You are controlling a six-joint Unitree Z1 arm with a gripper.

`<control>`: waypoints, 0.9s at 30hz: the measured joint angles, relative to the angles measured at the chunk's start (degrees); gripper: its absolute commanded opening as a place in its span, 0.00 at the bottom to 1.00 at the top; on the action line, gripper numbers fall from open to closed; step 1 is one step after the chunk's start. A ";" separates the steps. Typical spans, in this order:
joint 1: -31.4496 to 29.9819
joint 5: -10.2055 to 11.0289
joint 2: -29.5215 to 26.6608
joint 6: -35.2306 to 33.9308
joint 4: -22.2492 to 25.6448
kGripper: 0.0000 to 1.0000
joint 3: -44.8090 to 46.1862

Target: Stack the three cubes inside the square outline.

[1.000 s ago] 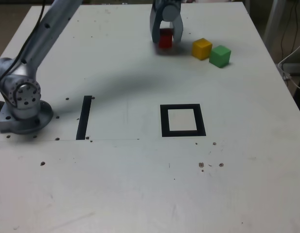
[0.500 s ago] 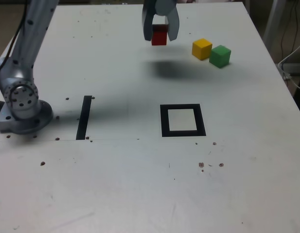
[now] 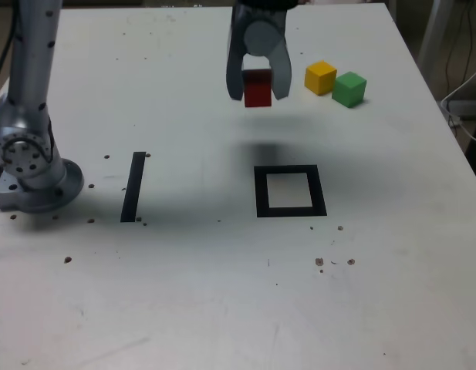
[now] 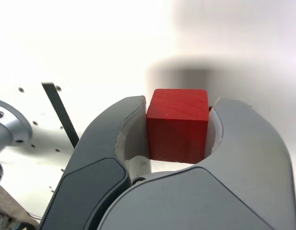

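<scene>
Above the table [image 3: 222, 308], beyond the outline [image 3: 290, 191], the gripper [image 3: 258, 86] clamps the red cube [image 3: 258, 88]. Only the exterior view shows the yellow cube [image 3: 320, 78] touching the green cube [image 3: 349, 89] near the far edge.

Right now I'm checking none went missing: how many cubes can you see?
3. The red cube is held in the gripper above the table; the yellow cube and green cube sit together near the far edge.

You look down from high across the whole worktop [image 3: 222, 308], wrist camera sits right behind your jaws, both see the red cube [image 3: 258, 88].
</scene>
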 measured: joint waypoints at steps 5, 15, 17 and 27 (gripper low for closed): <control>-5.62 -1.39 -0.03 -4.01 -2.00 0.32 1.37; -10.95 -2.58 1.01 -10.48 -5.73 0.32 3.75; -11.55 -2.92 1.51 -11.44 -6.69 0.32 4.44; -15.01 -4.47 3.39 -13.81 -9.47 0.32 5.49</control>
